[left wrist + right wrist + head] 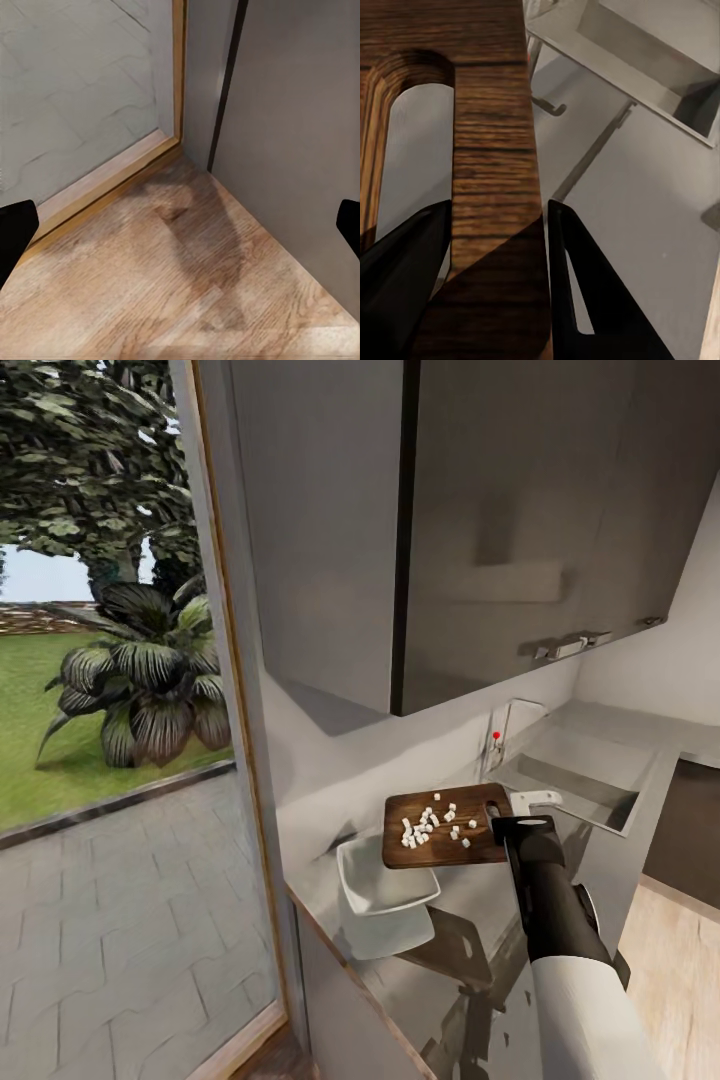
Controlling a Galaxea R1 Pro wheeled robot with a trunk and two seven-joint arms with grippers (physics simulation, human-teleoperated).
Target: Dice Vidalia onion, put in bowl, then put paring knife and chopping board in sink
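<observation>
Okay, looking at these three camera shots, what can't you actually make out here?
- Right gripper: in the right wrist view its fingers straddle the chopping board by the handle slot; whether they press the wood is unclear.
- Sink: in the head view its near wall hides the basin floor.
- Bowl: the board's edge covers its far rim.
- Left gripper: just the fingertips enter the left wrist view at the edges, wide apart.
</observation>
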